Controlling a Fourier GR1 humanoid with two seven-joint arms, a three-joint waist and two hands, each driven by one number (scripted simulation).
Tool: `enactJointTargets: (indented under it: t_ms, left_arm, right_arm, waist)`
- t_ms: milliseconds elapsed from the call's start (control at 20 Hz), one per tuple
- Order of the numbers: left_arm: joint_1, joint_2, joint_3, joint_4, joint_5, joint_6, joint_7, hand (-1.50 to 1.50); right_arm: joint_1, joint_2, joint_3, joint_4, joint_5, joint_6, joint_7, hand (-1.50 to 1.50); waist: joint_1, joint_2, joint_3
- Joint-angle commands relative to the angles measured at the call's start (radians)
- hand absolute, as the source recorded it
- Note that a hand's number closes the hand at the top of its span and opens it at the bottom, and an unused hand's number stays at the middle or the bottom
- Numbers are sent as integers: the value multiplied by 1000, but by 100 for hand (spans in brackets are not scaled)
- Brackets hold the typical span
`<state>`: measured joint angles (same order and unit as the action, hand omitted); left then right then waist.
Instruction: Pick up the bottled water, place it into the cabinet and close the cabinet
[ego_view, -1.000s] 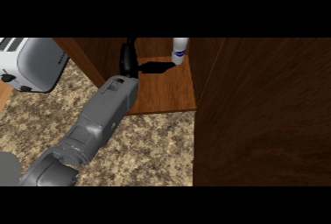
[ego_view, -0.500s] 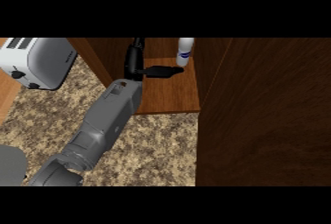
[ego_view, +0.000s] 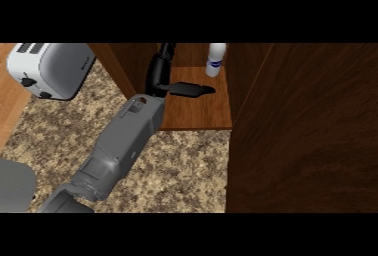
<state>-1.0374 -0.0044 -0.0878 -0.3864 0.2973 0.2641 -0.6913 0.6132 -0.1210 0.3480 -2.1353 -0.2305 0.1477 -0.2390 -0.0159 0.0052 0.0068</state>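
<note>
The bottled water (ego_view: 215, 59), white with a blue label, stands upright on the cabinet's wooden shelf (ego_view: 198, 111), towards the back right. My left hand (ego_view: 164, 82) is inside the cabinet, left of the bottle and apart from it. Its fingers (ego_view: 158, 65) are straight and the thumb points right towards the bottle's base; the hand is open and holds nothing. The cabinet door (ego_view: 303, 130), dark wood, stands open at the right and fills that side of the view. My right hand does not show.
A white toaster (ego_view: 50, 69) sits on the speckled counter (ego_view: 184, 170) at the upper left. The cabinet's left wall (ego_view: 122, 65) runs close to my forearm (ego_view: 122, 145). A grey part of my body (ego_view: 13, 185) shows at the lower left edge.
My left hand has drawn back a little from the bottle. The bottle stays standing on the shelf. The view has shifted, showing more of the toaster.
</note>
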Motion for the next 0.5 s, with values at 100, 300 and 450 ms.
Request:
enactJointTargets:
  t_ms: [100,300,450]
  left_arm:
    - [177,25,1,-145,77,-70,7,-150]
    - [271,24,-57,-311,115,-77,86,-150]
    - [334,4,-105,-426,155,-45,135,-150]
  right_arm:
    - [-8,-4,-4,-20,8,-20,32,-150]
    - [15,11,20,6,21,-22,0,-150]
    - [-19,25,23,-16,18,-46,40,-150]
  waist:
    - [66,-25,-7]
    - [68,-28,-6]
    - [75,-27,-7]
